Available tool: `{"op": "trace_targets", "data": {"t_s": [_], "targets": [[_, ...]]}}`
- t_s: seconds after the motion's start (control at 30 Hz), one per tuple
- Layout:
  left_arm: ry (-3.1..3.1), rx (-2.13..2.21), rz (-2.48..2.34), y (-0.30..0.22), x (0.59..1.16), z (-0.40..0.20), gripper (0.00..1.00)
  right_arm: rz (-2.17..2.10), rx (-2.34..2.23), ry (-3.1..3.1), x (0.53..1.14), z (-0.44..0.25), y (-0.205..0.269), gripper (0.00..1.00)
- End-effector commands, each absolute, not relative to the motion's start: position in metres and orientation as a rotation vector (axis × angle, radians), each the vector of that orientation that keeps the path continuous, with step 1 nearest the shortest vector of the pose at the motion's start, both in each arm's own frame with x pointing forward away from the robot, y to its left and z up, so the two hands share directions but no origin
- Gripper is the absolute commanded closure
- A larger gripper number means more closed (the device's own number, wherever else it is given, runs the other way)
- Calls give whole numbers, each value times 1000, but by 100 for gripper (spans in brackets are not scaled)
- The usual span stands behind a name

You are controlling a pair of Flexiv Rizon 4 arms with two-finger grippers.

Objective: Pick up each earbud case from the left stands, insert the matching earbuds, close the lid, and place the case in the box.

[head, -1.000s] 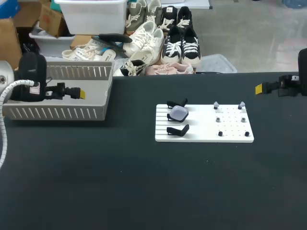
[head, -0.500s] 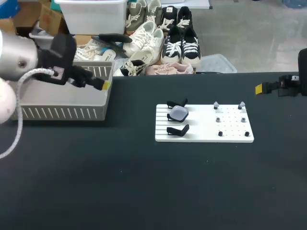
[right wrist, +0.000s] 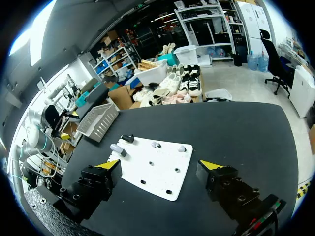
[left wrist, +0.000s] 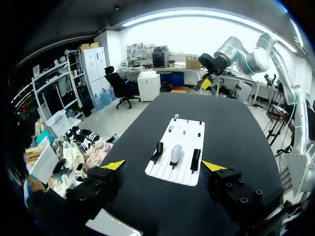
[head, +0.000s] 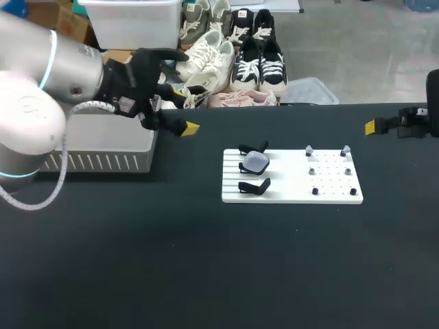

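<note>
Head view: left gripper (head: 184,110) hangs beside the grey slotted plastic basket (head: 103,161). The pale lilac rounded earbud case (head: 256,162) sits apart from it on the middle black stand of a white slotted board (head: 291,179), and right gripper (head: 374,127) shows one yellow tip only. Left wrist view: fingers spread wide, holding nothing, case straight ahead, right arm (left wrist: 246,54) seen in full beyond the board. Right wrist view: this one shows the right fingers, wide apart and empty, with the board just ahead, the case on its far end and the basket beyond.
</note>
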State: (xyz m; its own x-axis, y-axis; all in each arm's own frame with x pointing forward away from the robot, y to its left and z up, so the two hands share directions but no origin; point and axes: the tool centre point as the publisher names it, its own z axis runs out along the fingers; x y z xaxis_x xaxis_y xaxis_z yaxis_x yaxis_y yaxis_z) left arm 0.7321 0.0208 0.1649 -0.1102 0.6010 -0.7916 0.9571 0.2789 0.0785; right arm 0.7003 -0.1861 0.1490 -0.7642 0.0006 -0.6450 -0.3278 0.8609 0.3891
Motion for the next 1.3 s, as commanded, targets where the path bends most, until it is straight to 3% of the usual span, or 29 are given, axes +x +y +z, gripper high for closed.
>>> {"op": "trace_targets", "data": {"t_s": [0.03,0.77,1.3], "targets": [[1756,1507,-724,7,750,148,0,649,-238,2370,701,149,-187,0],[1625,1676,-812,-40,749,75,0,649,-238,2370,701,149,-187,0],[1625,1686,-942,-59,742,55,3,649,-238,2370,701,149,-187,0]]}}
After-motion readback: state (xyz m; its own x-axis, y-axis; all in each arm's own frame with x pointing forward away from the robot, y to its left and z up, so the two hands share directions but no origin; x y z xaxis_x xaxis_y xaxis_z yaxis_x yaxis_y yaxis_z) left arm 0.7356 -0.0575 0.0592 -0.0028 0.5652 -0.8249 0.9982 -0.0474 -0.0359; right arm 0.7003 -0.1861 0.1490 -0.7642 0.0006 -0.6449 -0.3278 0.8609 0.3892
